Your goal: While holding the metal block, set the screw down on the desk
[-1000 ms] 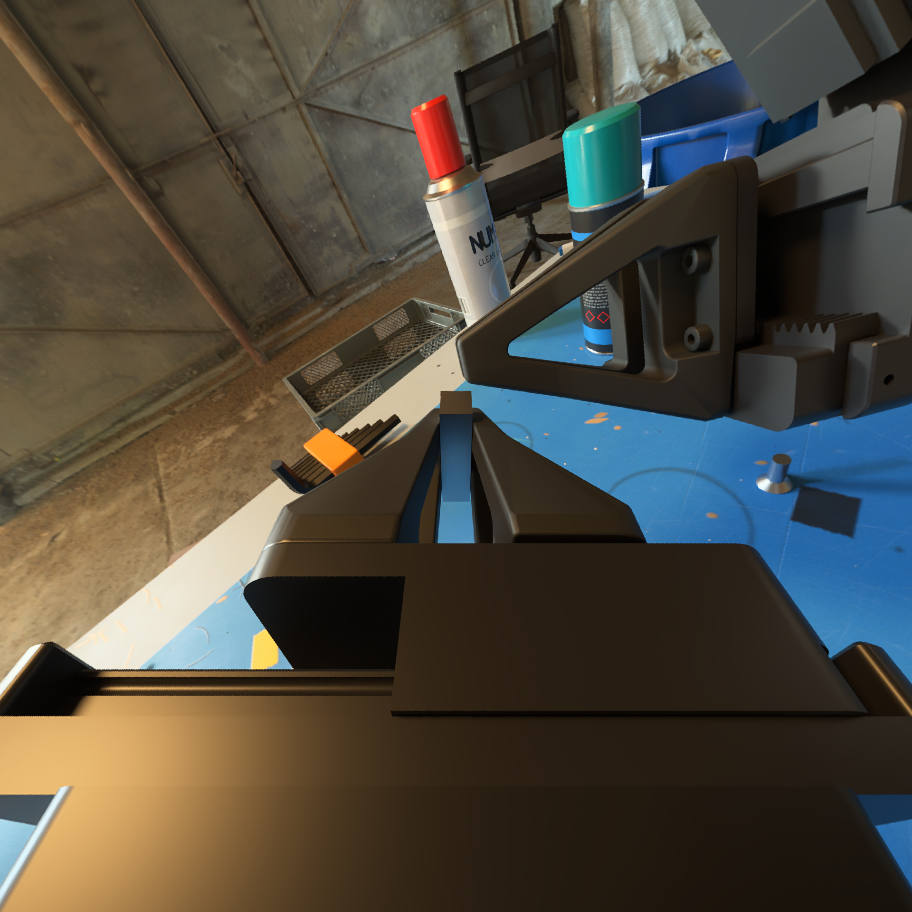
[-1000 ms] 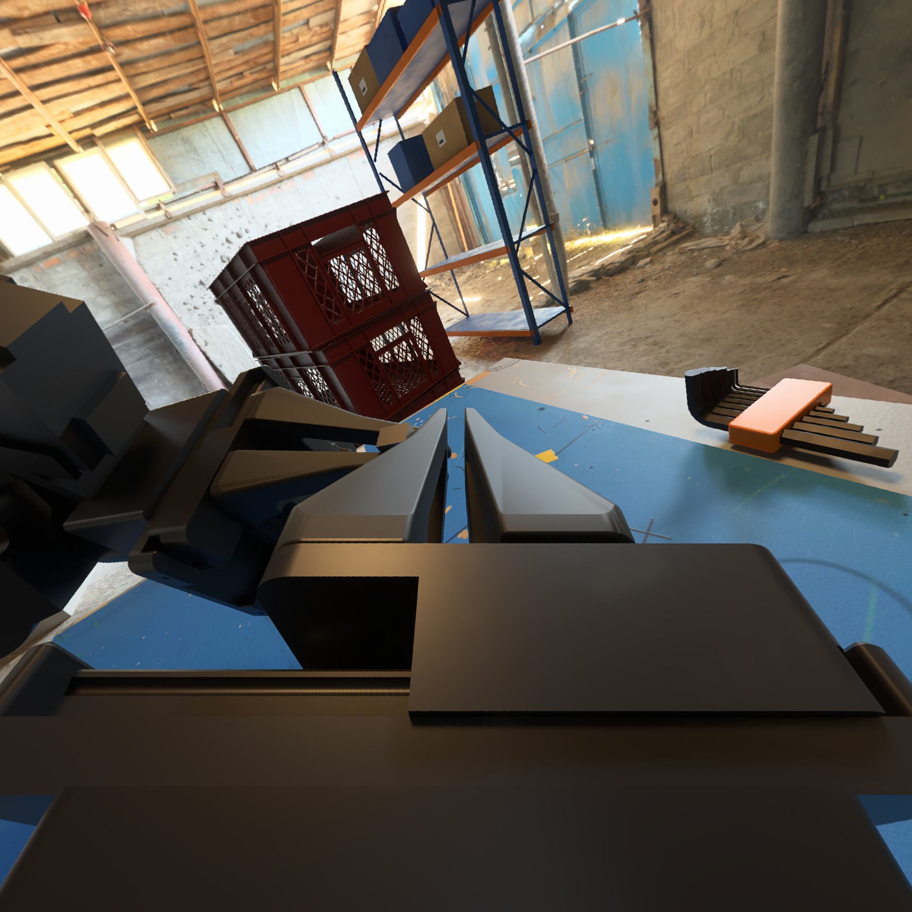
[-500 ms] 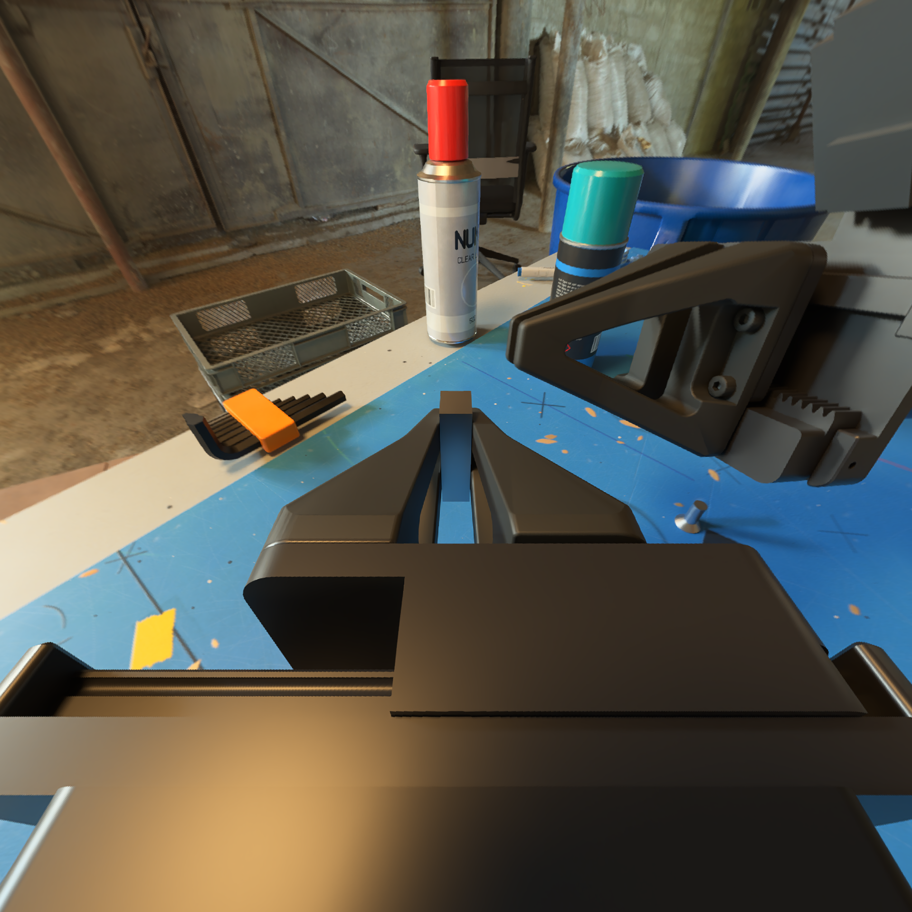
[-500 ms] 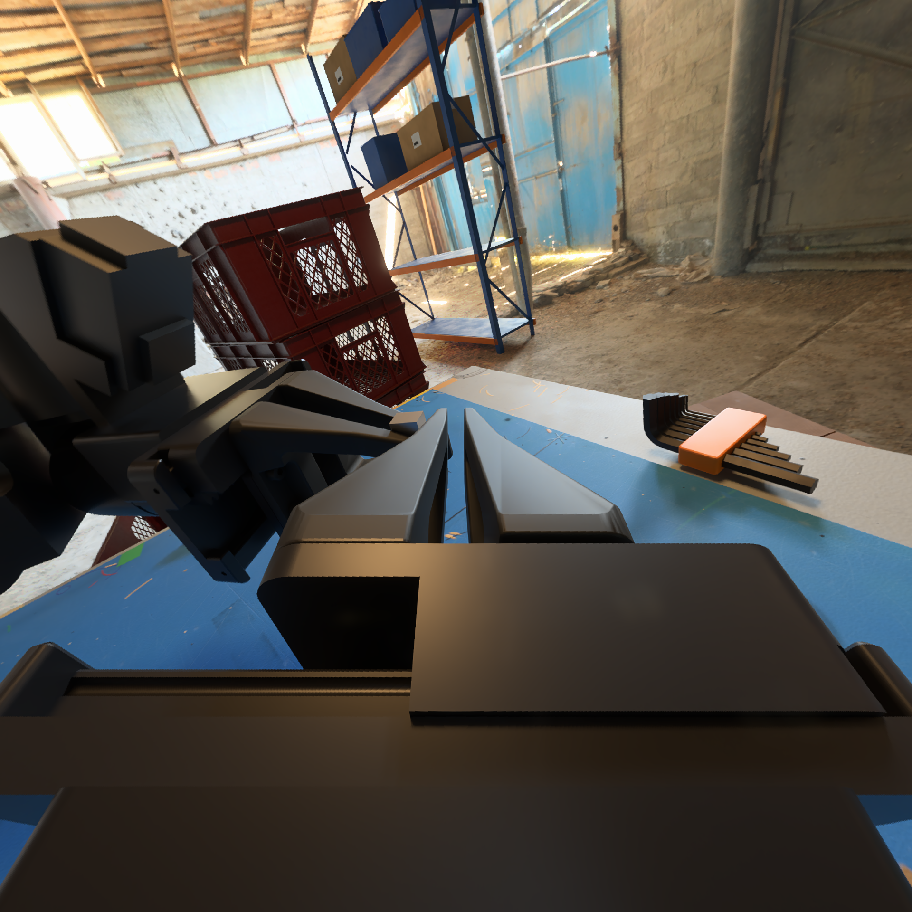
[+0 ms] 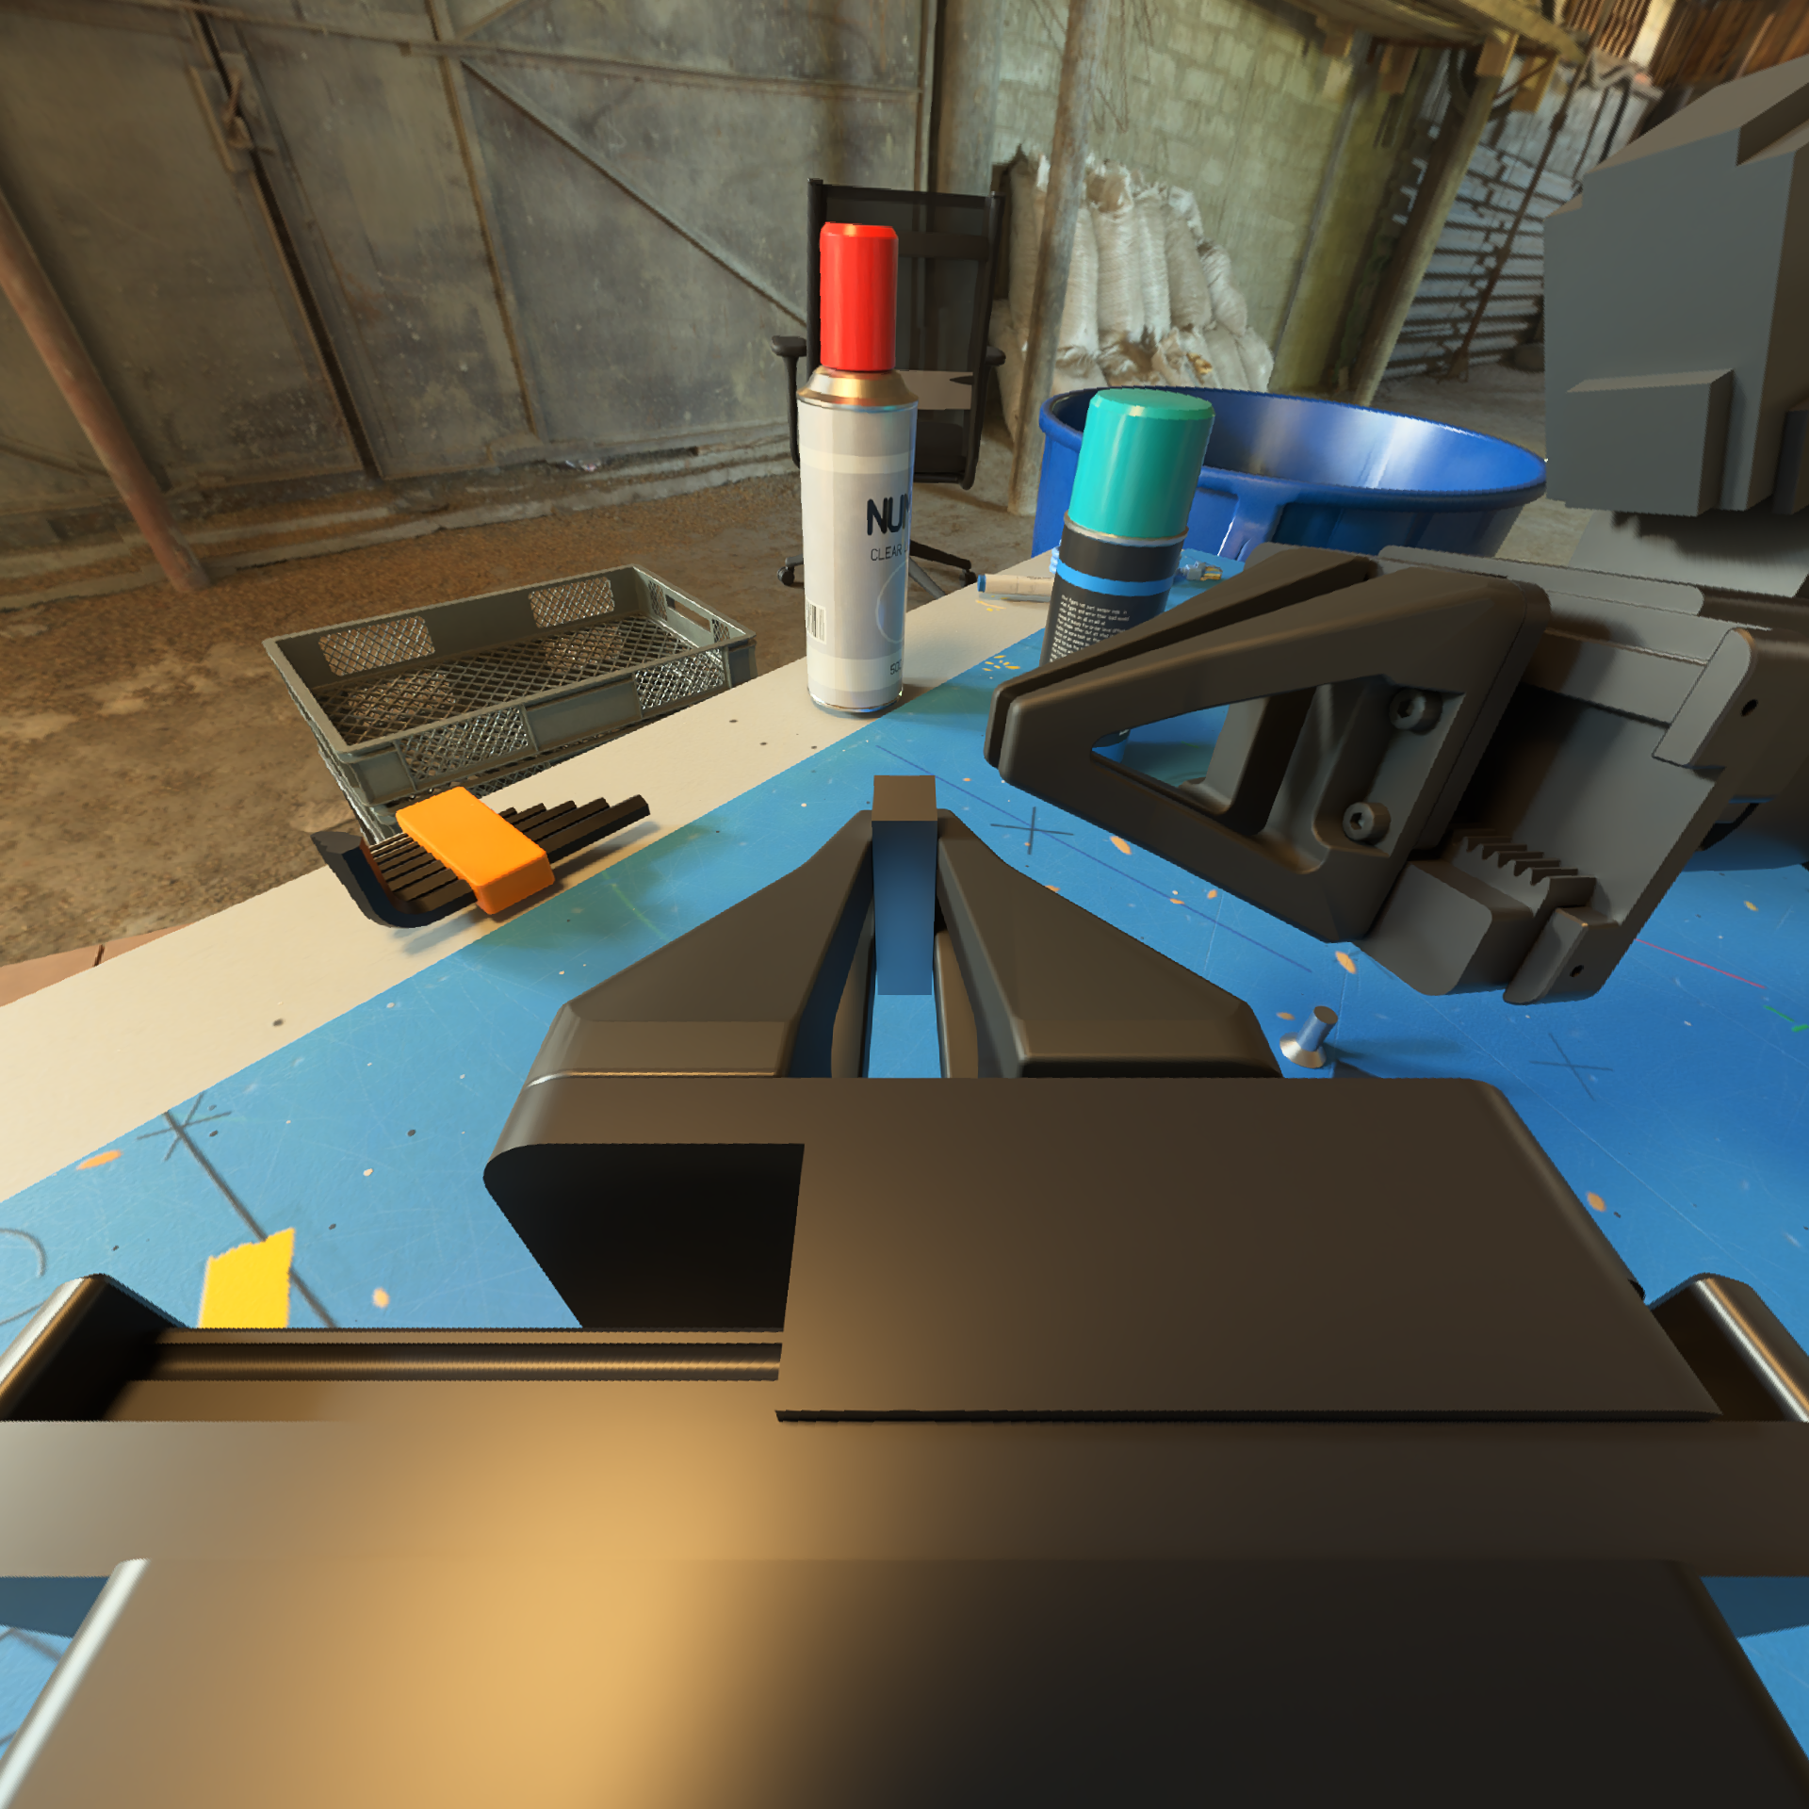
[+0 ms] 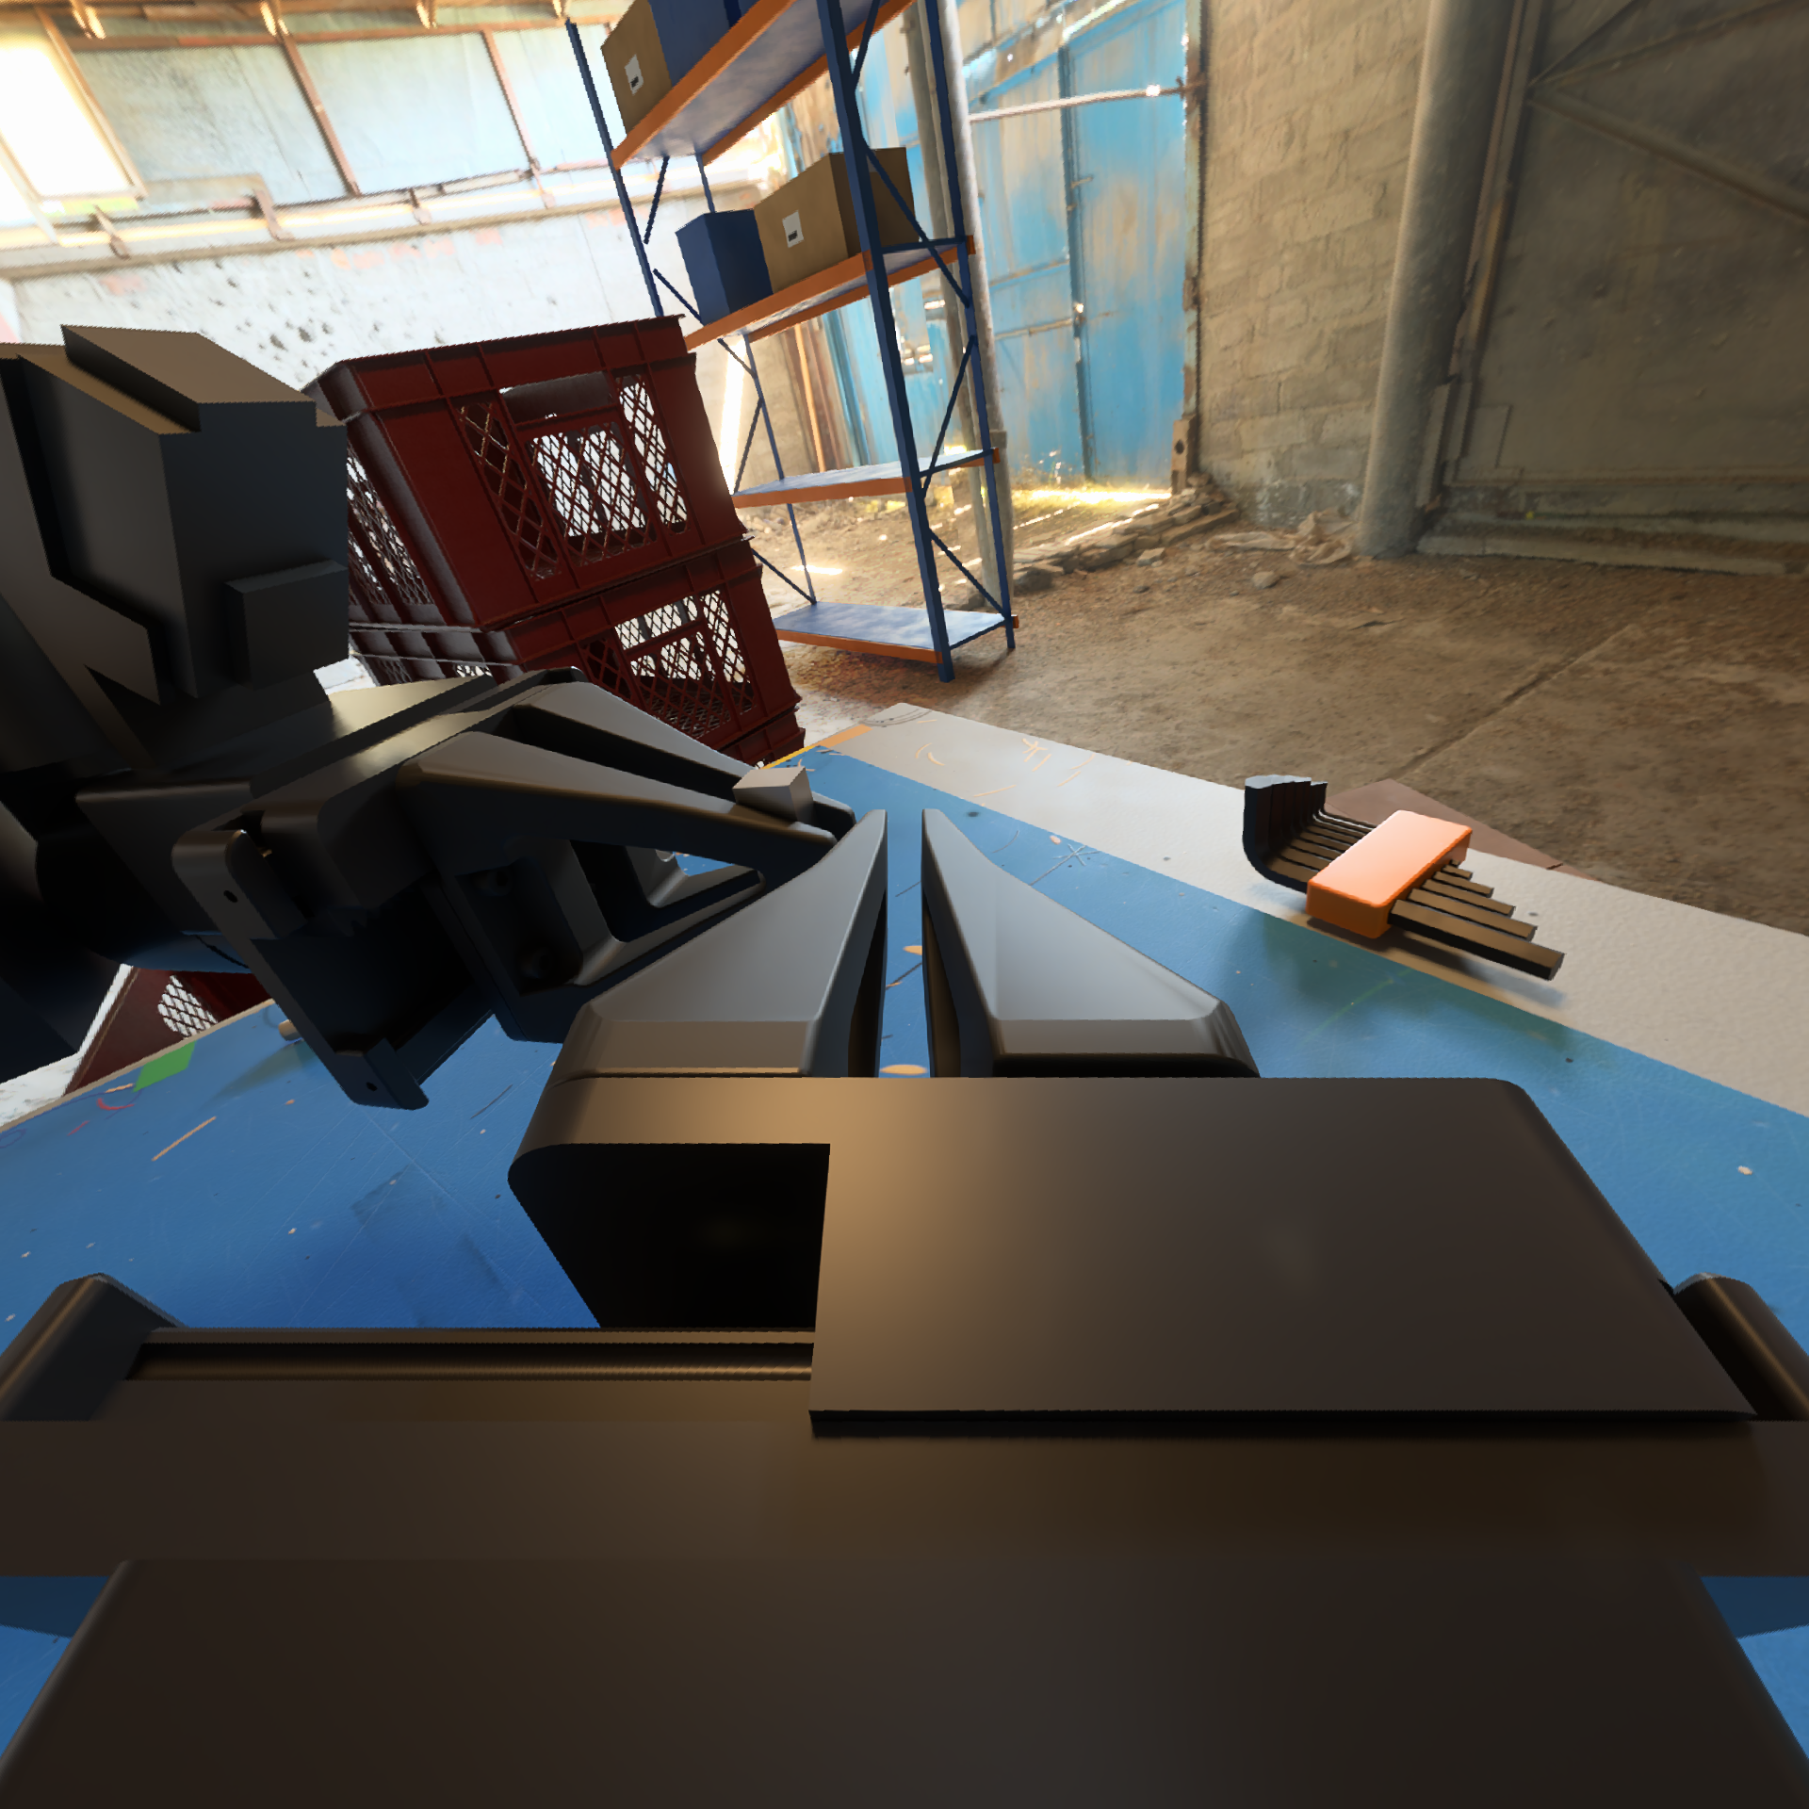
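In the left wrist view my left gripper is shut on the metal block, a thin upright bar that sticks out past the fingertips, above the blue mat. The small silver screw lies on the mat to its right, free of both grippers. My right gripper hovers just beyond the screw. In the right wrist view my right gripper is shut with only a narrow slit and holds nothing. The left gripper's tip with the grey block is close on its left.
An orange-sleeved hex key set lies on the desk's pale border. A white spray can with a red cap and a teal-capped can stand at the far edge. A grey crate, a blue tub and red crates are off the desk.
Both wrist views have swung level, so the desk now looks less tilted. The left gripper still holds the block. The screw stays on the mat, and the right gripper stays shut and empty.
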Robot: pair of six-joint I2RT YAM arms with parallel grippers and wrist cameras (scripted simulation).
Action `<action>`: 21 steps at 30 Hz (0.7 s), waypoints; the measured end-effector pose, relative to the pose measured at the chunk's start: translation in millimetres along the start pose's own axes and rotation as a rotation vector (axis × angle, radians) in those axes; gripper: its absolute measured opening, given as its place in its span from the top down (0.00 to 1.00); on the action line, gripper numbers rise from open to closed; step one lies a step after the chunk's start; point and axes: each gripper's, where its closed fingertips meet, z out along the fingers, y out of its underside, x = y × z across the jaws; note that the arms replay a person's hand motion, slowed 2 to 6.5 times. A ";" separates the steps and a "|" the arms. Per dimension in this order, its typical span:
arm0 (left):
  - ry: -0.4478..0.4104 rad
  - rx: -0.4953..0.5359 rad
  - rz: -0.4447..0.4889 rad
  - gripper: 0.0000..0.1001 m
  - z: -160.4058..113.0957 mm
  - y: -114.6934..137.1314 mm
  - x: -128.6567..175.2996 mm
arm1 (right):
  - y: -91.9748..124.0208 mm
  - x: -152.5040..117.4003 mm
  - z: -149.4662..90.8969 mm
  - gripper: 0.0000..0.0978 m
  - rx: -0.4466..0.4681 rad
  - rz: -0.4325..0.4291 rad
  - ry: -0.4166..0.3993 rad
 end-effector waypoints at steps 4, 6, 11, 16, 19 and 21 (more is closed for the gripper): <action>0.005 -0.001 0.009 0.91 0.5 0.1 2.3 | -2.2 -0.7 0.4 0.94 0.005 -0.019 0.006; 0.009 0.000 0.017 0.91 1.0 -0.3 3.8 | -2.3 -0.8 0.5 0.94 0.005 -0.020 0.006; 0.015 -0.004 0.044 0.91 2.1 -0.6 7.4 | -1.8 -0.7 0.5 0.94 0.003 -0.018 0.006; 0.014 -0.005 0.057 0.91 2.4 -0.2 9.3 | -1.3 -0.5 0.5 0.94 0.001 -0.024 0.007; 0.013 -0.006 0.063 0.91 2.0 0.5 9.5 | -0.9 -0.2 0.5 0.94 -0.001 -0.029 0.009; 0.012 -0.006 0.069 0.91 1.8 0.5 9.7 | -1.0 0.2 0.6 0.94 -0.002 -0.033 0.012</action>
